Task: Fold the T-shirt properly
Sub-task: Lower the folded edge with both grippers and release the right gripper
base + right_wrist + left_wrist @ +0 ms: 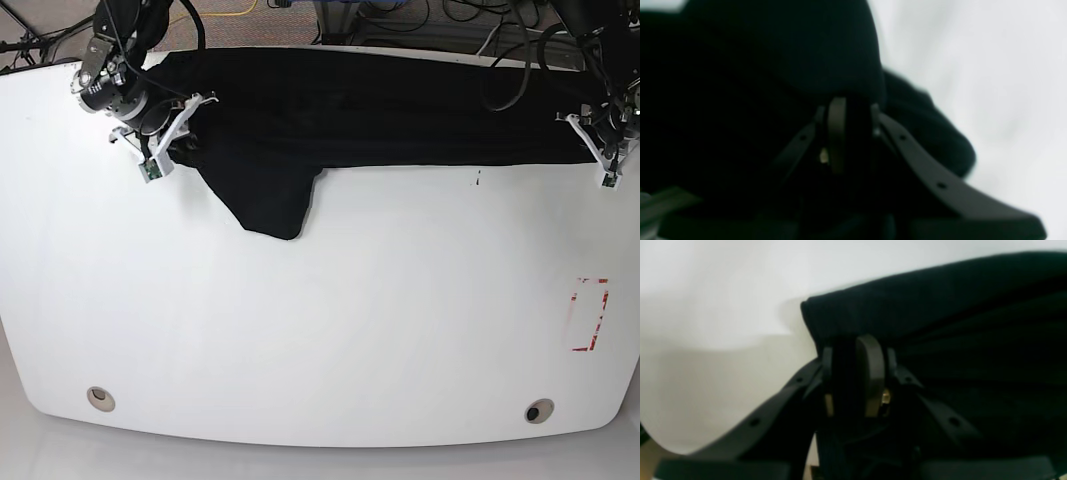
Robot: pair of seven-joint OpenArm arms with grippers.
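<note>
The black T-shirt (380, 110) lies as a long band along the far edge of the white table (350, 320), with one sleeve (280, 205) pointing toward the near side. At the band's right end, my left gripper (592, 135) is shut on the cloth. Up close, the left gripper (853, 353) pinches a corner of the T-shirt (940, 323) between its pads. My right gripper (172, 135) is at the band's left end. In the right wrist view, the right gripper (855, 113) is shut on a fold of the T-shirt (773, 66).
A red rectangular mark (587, 315) sits near the table's right edge. Two round holes (100, 398) (538, 411) are near the front edge. Cables (500, 40) hang behind the table's back edge.
</note>
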